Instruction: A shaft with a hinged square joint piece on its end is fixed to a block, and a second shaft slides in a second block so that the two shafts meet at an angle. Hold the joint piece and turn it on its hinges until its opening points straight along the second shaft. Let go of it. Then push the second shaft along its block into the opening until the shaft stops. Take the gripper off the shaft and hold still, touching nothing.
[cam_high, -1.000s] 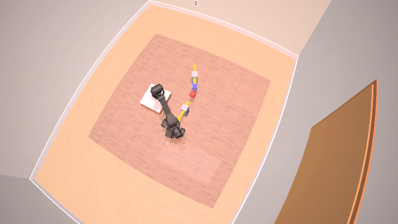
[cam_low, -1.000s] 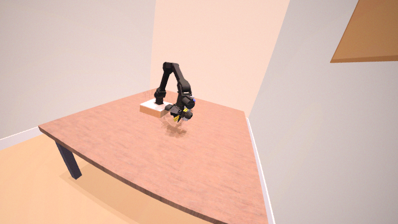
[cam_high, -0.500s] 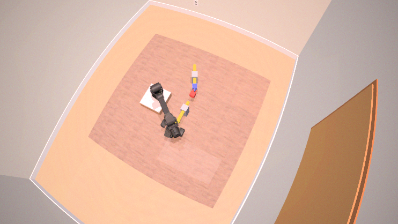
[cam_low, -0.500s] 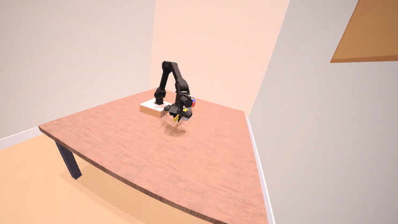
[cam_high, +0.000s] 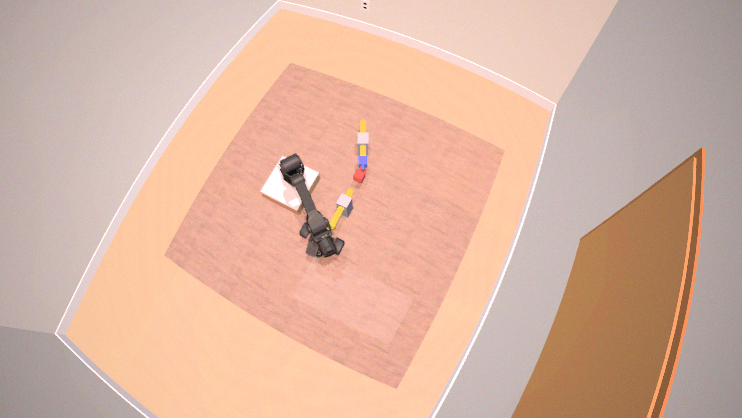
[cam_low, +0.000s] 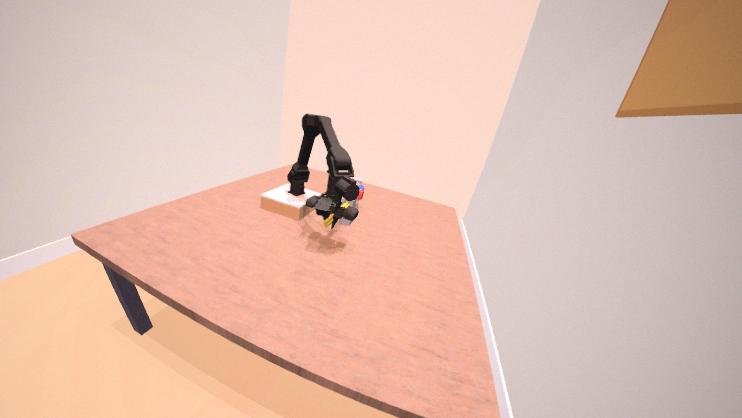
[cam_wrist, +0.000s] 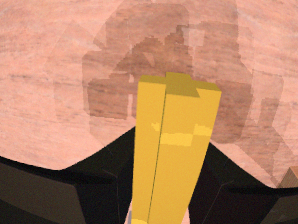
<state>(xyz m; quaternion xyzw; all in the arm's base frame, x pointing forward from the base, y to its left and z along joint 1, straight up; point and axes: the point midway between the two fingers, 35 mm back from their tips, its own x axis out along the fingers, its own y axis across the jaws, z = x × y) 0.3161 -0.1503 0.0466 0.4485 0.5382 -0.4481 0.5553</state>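
Note:
My gripper (cam_low: 332, 222) (cam_wrist: 165, 133) is shut on the second shaft (cam_high: 337, 216) (cam_wrist: 175, 117), a yellow ribbed bar, near its outer end. That shaft runs through the second grey block (cam_high: 344, 200) (cam_low: 346, 221). Its inner end shows past the block in the top view, short of the red joint piece (cam_high: 359, 175) (cam_low: 360, 193), with a gap between them. The red piece sits on a blue part (cam_high: 362, 161) at the end of the first yellow shaft (cam_high: 362, 125), held by the first grey block (cam_high: 362, 138). The red piece lies roughly in line with the second shaft; its opening is too small to make out.
The arm's white-topped base (cam_high: 272, 187) (cam_low: 280, 203) stands left of the blocks in the top view. The arm reaches from it over the wooden table (cam_high: 233, 218) (cam_low: 233, 270). A paler rectangle (cam_high: 358, 306) marks the table beyond the gripper.

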